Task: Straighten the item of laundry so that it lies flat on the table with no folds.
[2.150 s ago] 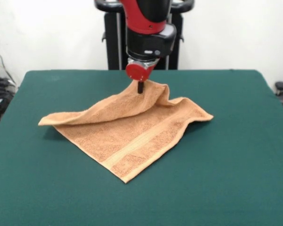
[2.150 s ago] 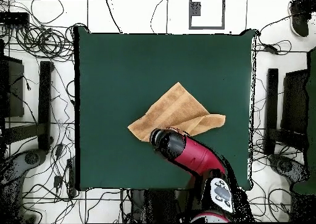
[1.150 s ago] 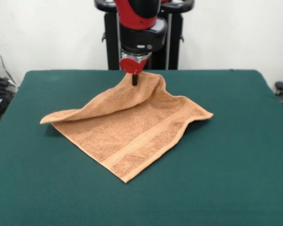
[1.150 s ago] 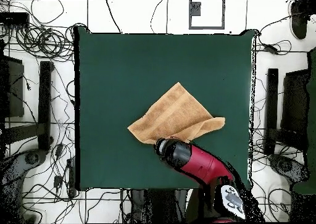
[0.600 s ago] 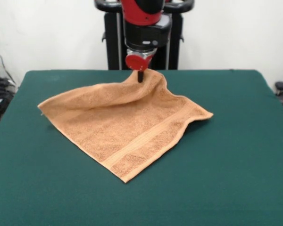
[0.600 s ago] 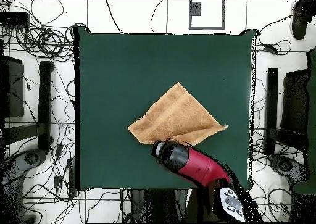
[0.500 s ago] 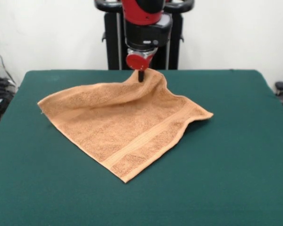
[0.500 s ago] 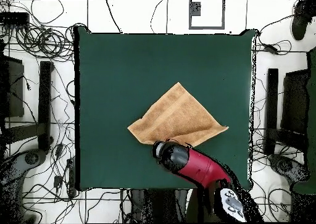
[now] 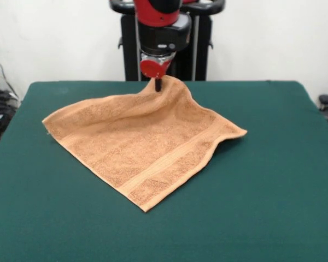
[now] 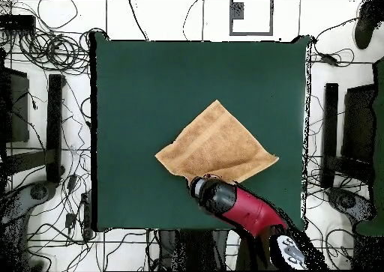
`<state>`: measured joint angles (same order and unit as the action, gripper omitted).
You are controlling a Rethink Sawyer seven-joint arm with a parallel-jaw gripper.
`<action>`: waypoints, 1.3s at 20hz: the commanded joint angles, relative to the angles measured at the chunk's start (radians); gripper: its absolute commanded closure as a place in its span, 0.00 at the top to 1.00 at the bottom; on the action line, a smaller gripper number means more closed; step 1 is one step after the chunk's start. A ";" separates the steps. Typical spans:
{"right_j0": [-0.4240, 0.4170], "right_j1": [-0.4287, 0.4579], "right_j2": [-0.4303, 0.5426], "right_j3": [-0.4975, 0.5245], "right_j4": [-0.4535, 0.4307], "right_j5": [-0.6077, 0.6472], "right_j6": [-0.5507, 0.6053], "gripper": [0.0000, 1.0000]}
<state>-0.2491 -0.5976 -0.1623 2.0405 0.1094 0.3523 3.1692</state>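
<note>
- Front view: one towel (image 9: 142,144), one gripper (image 9: 157,84) pinched shut on its lifted far corner;
- one green desk (image 9: 273,180); white wall (image 9: 273,38) behind.

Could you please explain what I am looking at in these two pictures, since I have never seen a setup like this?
This is a robot arm, red and black, working at a table with a dark green top. One picture is taken from across the table, facing the robot. The other looks straight down from above, with the robot's base at the bottom. On the table lies a small orange-tan towel, spread almost flat. The claw at the arm's end pinches the towel's corner nearest the robot and holds it raised above the table, so the cloth slopes up to that point. In the view from above, the arm hides that corner.
</note>
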 commanded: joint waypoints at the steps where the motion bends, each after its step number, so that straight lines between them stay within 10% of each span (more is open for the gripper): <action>1: -0.025 0.018 0.136 0.081 -0.054 -0.069 -0.060 0.00; 26: -0.080 0.026 0.144 0.079 -0.157 -0.086 -0.048 0.00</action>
<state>-0.3335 -0.5981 -0.1241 2.0933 -0.0158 0.3170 3.1692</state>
